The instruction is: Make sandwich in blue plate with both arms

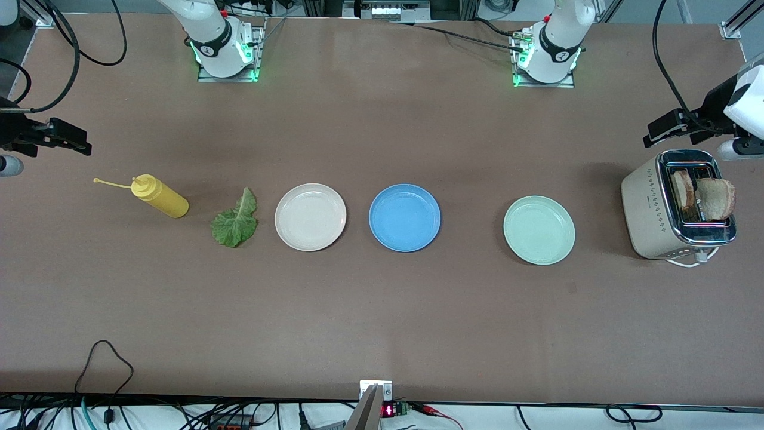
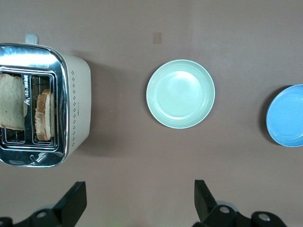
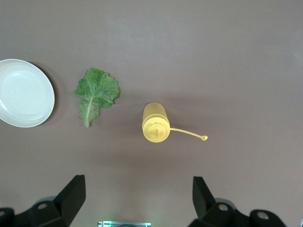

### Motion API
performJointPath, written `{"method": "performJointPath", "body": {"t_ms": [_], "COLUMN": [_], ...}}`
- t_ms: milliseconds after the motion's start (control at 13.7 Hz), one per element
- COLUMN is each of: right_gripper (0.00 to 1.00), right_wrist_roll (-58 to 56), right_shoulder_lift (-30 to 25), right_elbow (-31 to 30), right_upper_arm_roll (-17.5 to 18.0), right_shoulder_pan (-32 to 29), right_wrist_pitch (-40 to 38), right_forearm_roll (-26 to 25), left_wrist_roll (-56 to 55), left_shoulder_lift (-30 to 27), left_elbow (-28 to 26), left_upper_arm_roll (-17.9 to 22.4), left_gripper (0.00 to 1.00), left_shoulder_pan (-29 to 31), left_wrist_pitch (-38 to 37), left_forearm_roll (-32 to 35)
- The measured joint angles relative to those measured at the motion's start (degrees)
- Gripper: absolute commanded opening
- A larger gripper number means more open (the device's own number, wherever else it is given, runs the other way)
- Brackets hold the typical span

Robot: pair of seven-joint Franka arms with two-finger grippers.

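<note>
Front view: both my grippers, left (image 1: 656, 132) and right (image 1: 74, 143), hang spread and empty. Bread (image 1: 715, 198) sits in the toaster (image 1: 647, 209), blue plate (image 1: 404, 217) bare (a crooked pull could jam a slice).
</note>
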Motion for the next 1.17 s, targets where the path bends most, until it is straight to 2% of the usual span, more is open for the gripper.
{"method": "performJointPath", "body": {"t_ms": [219,438,583,875,1167], "right_gripper": [1.0,1.0,1.0,1.0,1.0], "right_wrist_roll": [0.0,0.05,0.05,0.05,-0.05], "right_shoulder_lift": [0.0,0.27,0.82,2.14,4.73], "right_elbow": [0.0,-0.02,-0.04,-0.31,-0.6], "right_upper_arm_roll": [0.0,-0.16,-0.47,-0.59,-0.42], "right_shoulder_pan": [0.04,-0.1,-0.31,-0.34,-0.05], "right_wrist_pitch": [0.0,0.0,0.01,0.01,-0.15], "right_forearm_roll": [0.0,0.12,0.15,0.15,0.14], "left_wrist_roll": [0.0,1.94,3.87,15.17,18.04], "left_shoulder_lift": [0.0,0.82,3.57,11.39,16.81], "left_elbow": [-0.63,-1.9,-2.35,-2.54,-2.54], "left_upper_arm_roll": [-0.03,-0.01,0.07,0.28,0.3], "left_gripper": [1.0,1.0,1.0,1.0,0.98], "left_shoulder_pan": [0.03,0.53,3.03,10.77,13.64], "left_wrist_pitch": [0.12,0.63,2.11,6.99,9.25], "left_forearm_roll": [0.23,5.76,7.07,7.18,7.18]}}
